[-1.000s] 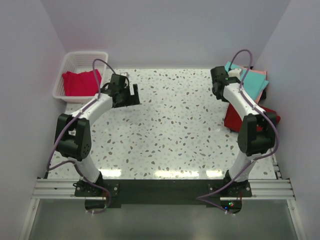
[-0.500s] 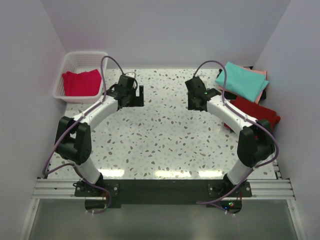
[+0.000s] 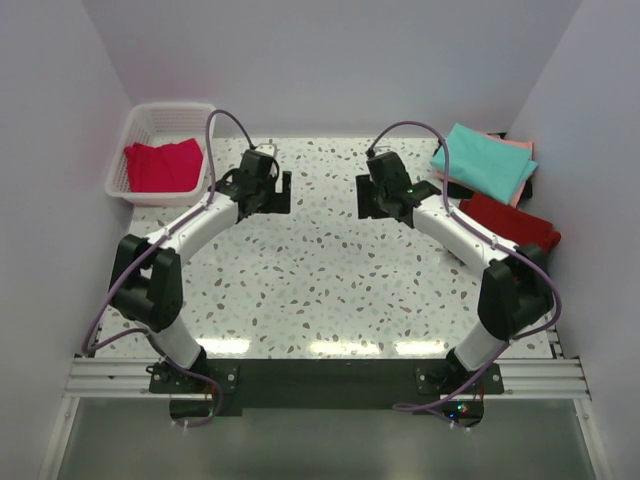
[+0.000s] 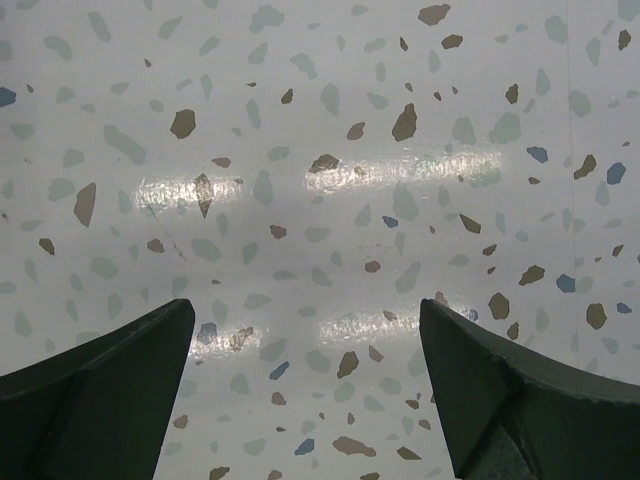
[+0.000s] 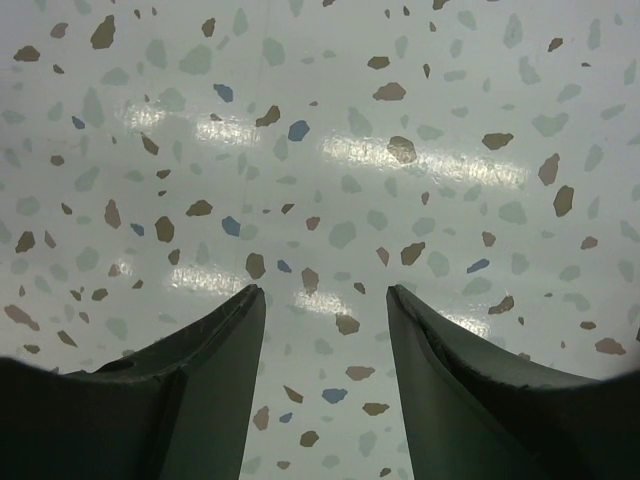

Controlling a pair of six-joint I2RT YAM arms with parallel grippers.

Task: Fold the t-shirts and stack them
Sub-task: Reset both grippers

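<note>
The pinkish-red t-shirt [image 3: 160, 166] lay bunched in the white basket [image 3: 137, 125] at the table's [image 3: 320, 280] far left corner. The teal t-shirt [image 3: 485, 165] sat folded on a salmon pink one [image 3: 522, 150] at the far right corner, with the dark red shirt [image 3: 512, 226] just beside them along the right edge. Your left gripper [image 4: 305, 330] hung spread wide and empty over bare table, and your right gripper [image 5: 325, 300] was parted, holding nothing. Reaching into the basket, you risked snagging the lattice and dragging it, and the right arm's elbow could have nudged the stack.
</note>
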